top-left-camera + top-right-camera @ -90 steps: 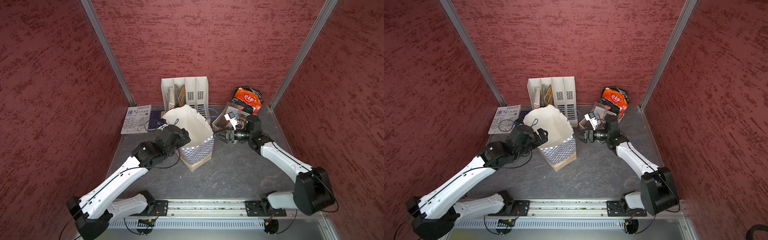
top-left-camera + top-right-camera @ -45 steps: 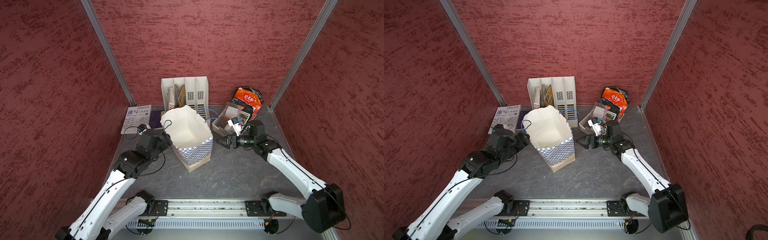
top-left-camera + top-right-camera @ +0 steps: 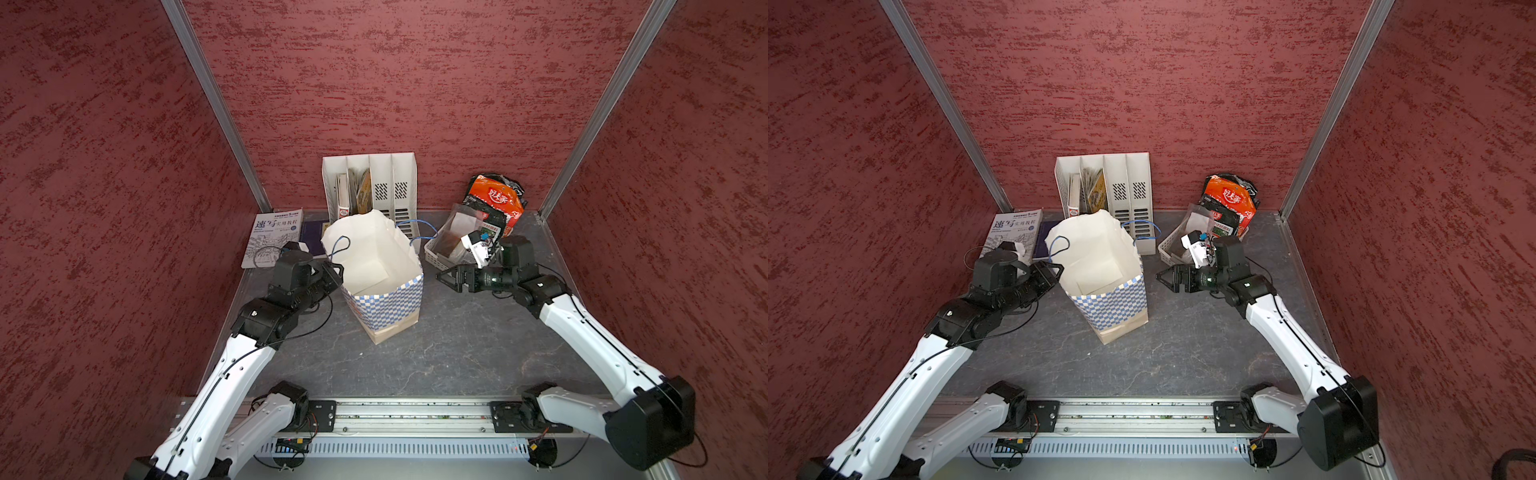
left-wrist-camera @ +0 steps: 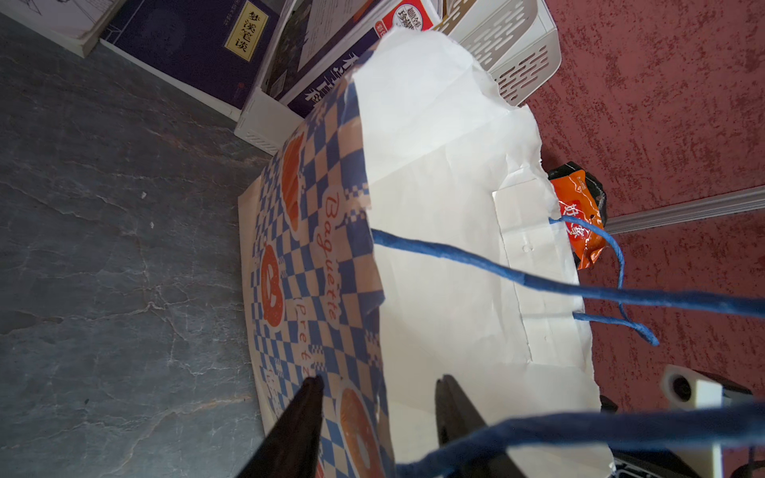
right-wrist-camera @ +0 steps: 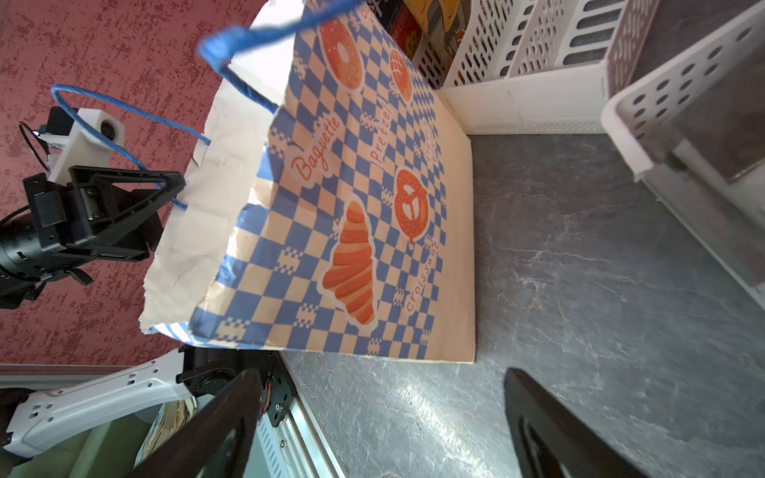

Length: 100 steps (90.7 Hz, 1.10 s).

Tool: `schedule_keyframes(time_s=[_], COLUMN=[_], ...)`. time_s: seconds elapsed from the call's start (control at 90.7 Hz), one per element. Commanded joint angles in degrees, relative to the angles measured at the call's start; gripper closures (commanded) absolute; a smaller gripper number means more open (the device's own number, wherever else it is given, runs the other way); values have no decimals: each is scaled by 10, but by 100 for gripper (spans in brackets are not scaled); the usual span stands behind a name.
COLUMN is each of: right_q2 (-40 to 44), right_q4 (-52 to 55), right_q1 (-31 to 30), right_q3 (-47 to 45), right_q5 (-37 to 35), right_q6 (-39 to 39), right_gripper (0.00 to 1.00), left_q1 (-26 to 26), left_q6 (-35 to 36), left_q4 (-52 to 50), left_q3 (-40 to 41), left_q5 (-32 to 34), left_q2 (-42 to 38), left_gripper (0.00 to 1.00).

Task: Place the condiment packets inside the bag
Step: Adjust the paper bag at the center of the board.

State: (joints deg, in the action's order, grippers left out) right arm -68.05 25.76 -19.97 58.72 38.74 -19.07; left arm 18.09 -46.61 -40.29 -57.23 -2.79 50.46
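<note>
My right tool (image 3: 451,280), jaws wide apart, points at the bag (image 3: 386,299). The condiment packets (image 3: 494,201) lie behind it, nearer this arm. My left tool (image 4: 379,378), jaws apart, straddles the bag's rim.

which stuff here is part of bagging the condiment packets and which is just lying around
Part of the job:
bag
packets, at the basket
left claw, at the bag's rim
right claw, open beside the bag

Just lying about:
file rack
white book
blue book
the basket itself
</note>
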Motion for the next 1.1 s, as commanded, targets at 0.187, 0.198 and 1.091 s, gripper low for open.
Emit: schedule_keyframes(time_s=[0.187,0.198,1.091], right_q2=[5,5,-133], right_q4=[126,129,180], right_q1=[-50,-53,-6], right_q3=[115,120,227], right_q5=[-63,-66,-255], right_q6=[8,7,75], right_gripper=[4,5,1], left_q1=[-94,-97,-254], left_q6=[14,15,233], left_q4=[75,76,-182], left_q3=[24,23,-75], left_q5=[-173,-179,-263], left_q2=[-22,-24,-58], left_gripper=[96,97,100])
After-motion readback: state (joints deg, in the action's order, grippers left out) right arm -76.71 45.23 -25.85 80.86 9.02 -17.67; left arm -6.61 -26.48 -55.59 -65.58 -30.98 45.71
